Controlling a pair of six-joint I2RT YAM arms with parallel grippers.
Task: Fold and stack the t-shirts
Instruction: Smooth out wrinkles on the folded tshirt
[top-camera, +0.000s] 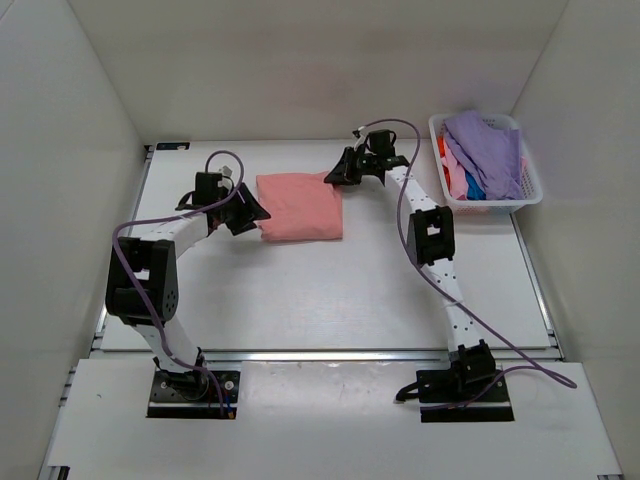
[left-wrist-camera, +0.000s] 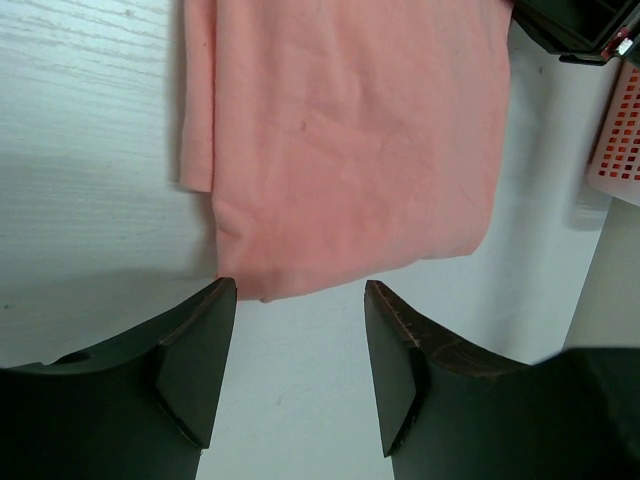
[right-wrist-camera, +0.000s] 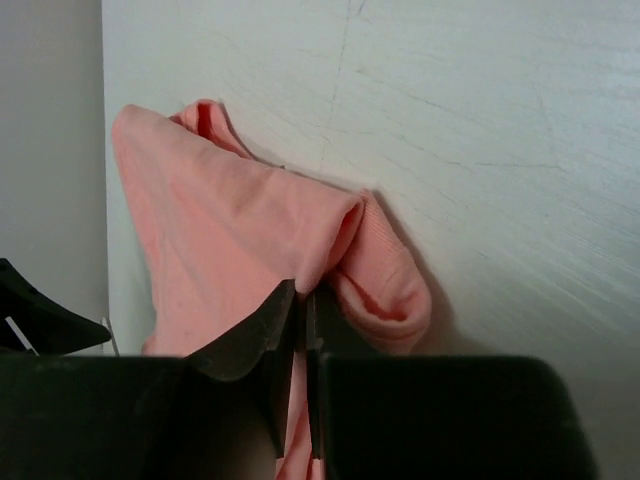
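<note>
Right gripper (right-wrist-camera: 302, 300) is clamped on a raised fold at the far right corner of the salmon-pink t-shirt (top-camera: 300, 207), its 2 fingers pressed together on the cloth. Left gripper (left-wrist-camera: 300, 372) stands with jaws apart at the shirt's left edge, holding nothing. The white table (top-camera: 330, 290) shows faint wood grain, with plain white walls (top-camera: 300, 60) on 3 sides. The folded shirt lies flat toward the far middle, nearly square and slightly longer left to right, its edges roughly parallel with the table's. A white basket (top-camera: 528, 200) in the far right corner holds a lavender t-shirt (top-camera: 488, 150) atop others.
</note>
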